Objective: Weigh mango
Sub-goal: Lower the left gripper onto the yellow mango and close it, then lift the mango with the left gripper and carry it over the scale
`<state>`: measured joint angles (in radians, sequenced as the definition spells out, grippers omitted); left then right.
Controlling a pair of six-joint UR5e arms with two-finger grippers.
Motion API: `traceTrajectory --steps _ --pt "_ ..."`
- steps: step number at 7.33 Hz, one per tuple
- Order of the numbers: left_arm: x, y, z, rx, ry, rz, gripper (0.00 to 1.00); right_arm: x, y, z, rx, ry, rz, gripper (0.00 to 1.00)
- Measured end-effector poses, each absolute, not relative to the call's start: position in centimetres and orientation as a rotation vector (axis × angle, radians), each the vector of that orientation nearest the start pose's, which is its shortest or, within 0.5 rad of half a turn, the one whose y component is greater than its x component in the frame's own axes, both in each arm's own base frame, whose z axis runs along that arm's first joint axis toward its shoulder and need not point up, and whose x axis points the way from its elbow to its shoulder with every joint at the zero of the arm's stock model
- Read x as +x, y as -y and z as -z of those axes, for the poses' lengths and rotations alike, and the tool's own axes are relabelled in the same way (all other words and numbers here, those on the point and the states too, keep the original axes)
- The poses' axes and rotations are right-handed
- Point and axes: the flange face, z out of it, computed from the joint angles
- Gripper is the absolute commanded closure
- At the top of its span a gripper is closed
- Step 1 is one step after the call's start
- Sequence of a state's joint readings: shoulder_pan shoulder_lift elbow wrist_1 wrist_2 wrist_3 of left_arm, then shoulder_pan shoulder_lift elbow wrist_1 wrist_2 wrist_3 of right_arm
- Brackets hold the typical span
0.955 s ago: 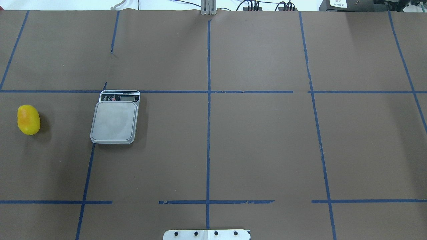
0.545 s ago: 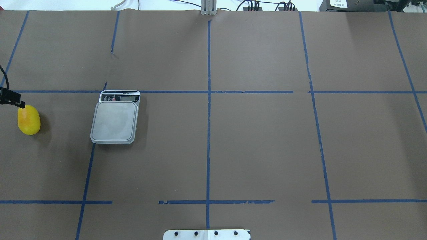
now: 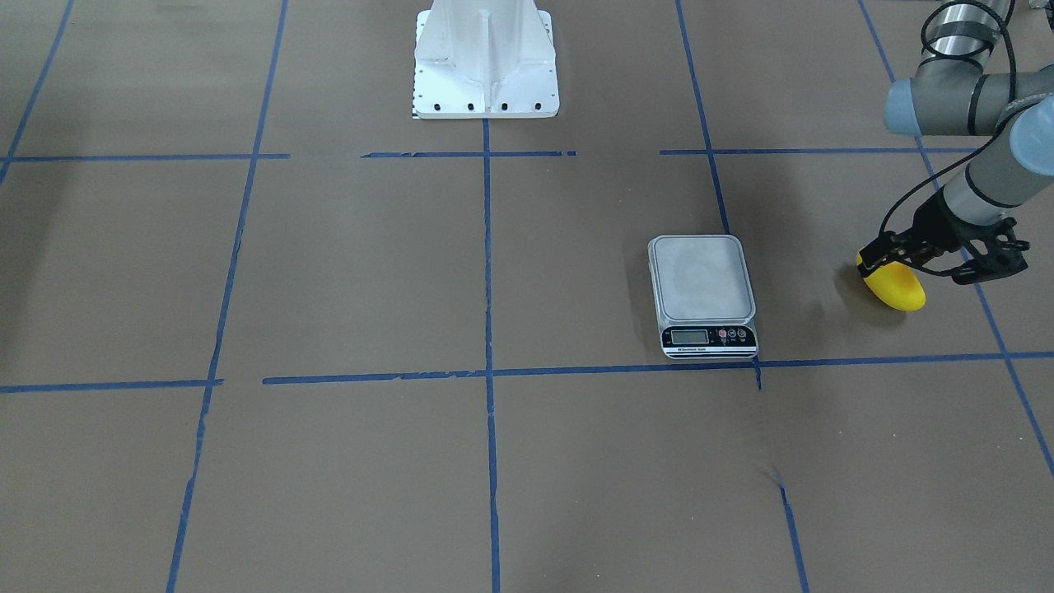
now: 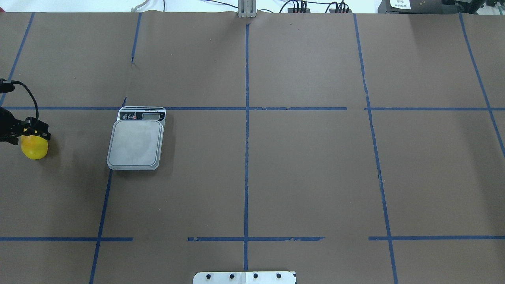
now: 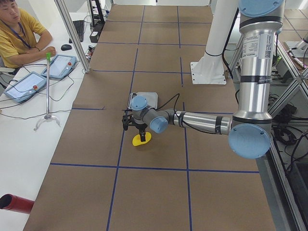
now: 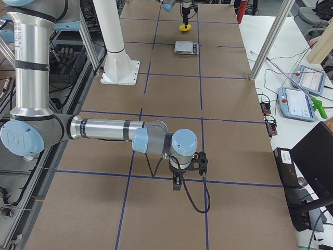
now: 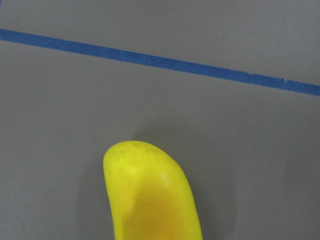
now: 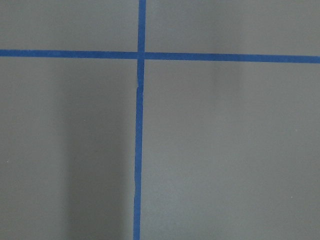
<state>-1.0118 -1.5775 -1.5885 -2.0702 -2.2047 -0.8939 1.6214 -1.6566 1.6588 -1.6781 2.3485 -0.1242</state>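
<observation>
The mango is seen lying on its side on the brown paper-covered table, near the table's end on the robot's left. It is set well apart from the kitchen scale, whose platform is bare. The fruit is shown as small, oblong and bright yellow, with a smooth, glossy skin. In the left wrist view a deeper orange blush is visible along its upper face, with a shallow dimple and faint speckling near the rounded tip. A strip of blue tape is seen beyond that tip.

The left gripper is held directly over the mango's far end with its jaws spread apart; nothing is clamped. The right gripper is held low over the table's opposite end, and its jaws are apart.
</observation>
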Motion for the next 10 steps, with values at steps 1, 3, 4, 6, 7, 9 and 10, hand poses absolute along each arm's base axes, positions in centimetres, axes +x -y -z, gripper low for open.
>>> traceTrajectory --steps 1,3,4,6,7,9,10 --pt "22.1 48.4 -60.4 -0.037 -0.785 0.147 0.08 8.6 44.4 -66.6 -0.032 0.783 0.029 0.00" --pt "22.5 48.5 -61.3 -0.046 -0.771 0.147 0.94 8.6 44.4 -66.6 -0.032 0.783 0.029 0.00" --pt "22.5 48.5 -61.0 -0.044 -0.774 0.148 1.00 8.6 44.4 -66.6 -0.032 0.783 0.029 0.00" --pt "22.9 48.9 -56.1 -0.007 -0.839 0.153 1.00 8.6 44.4 -66.6 -0.032 0.783 0.029 0.00" --pt "23.5 49.4 -50.8 0.012 -0.911 0.170 1.00 8.6 44.4 -66.6 -0.032 0.783 0.029 0.00" --pt "26.9 50.7 -41.1 -0.001 -1.038 0.228 1.00 8.6 44.4 -66.6 -0.032 0.783 0.029 0.00" --pt "30.9 49.8 -38.7 -0.033 -1.056 0.230 1.00 8.6 44.4 -66.6 -0.032 0.783 0.029 0.00"
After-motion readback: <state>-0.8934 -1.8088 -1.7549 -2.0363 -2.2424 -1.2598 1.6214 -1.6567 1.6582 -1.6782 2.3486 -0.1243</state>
